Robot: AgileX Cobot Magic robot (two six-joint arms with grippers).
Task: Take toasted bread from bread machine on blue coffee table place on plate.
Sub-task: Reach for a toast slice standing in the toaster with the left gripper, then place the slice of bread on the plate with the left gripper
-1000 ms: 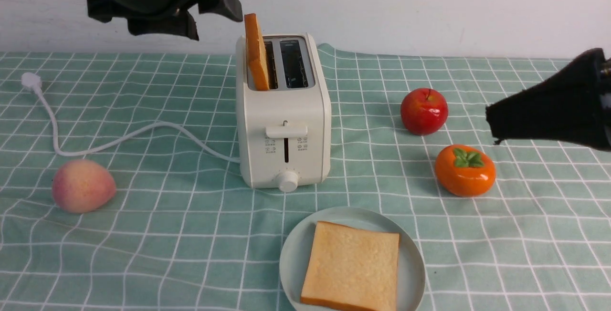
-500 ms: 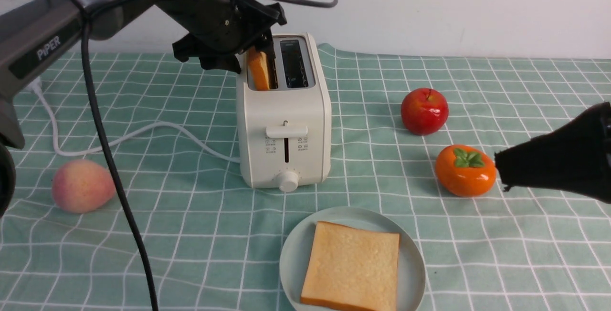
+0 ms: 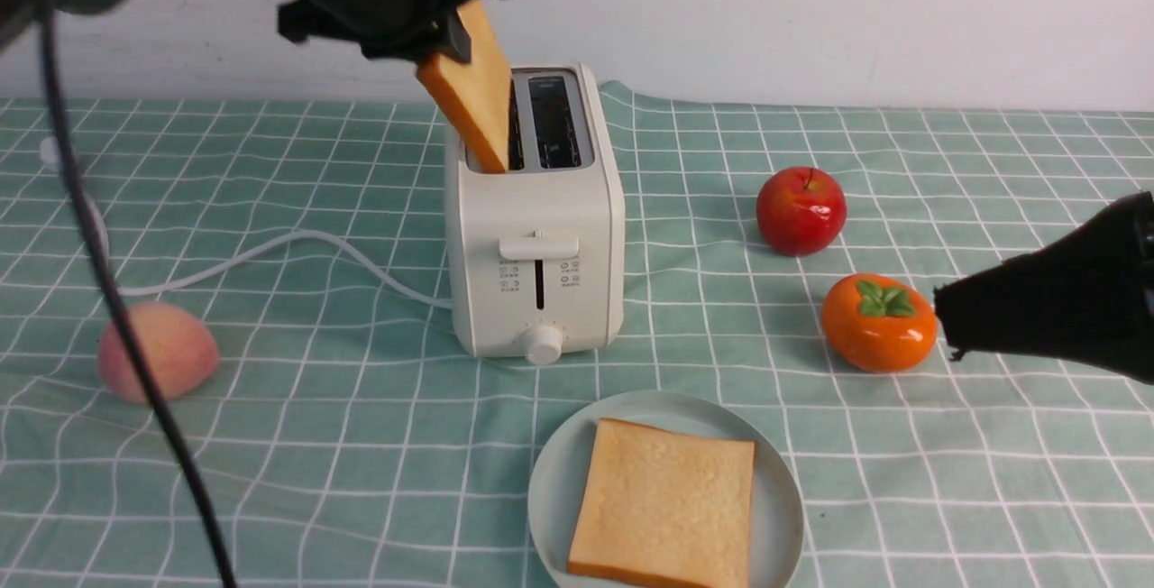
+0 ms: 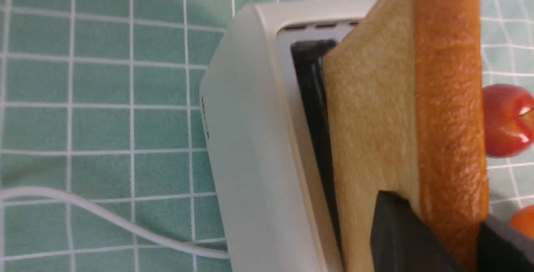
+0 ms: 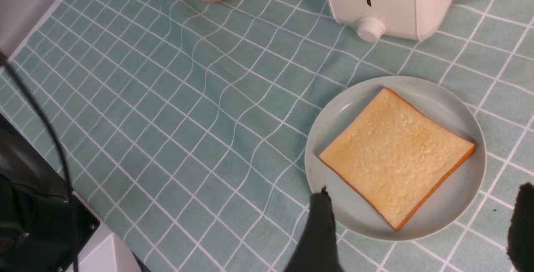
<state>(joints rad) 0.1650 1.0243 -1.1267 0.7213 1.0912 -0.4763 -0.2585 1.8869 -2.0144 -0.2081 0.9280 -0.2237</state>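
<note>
Pinned at its upper edge, a slice of toast leans in the upper left of the frame, between the fingers of the left pincer, which are closed down to the bread's thickness. From that grip the slice runs down and to the right, its long axis slanted off upright. Its lowest corner sits at the near end of the left slot of the toaster, top center; whether the corner is still inside the slot cannot be told. That slant looks like the point on which the lift turns: a pull along the slice should free it, while a sideways one could drag the crust on the slot's rim. The left arm is clearly the nearer one for the job. At bottom center, on the checked surface, the plate bears another slice, lying flat. The second delivery appears to be under way, its route leading down the frame. At right, the right pincer stands wide, nothing between its fingers, well apart from the toaster.
</note>
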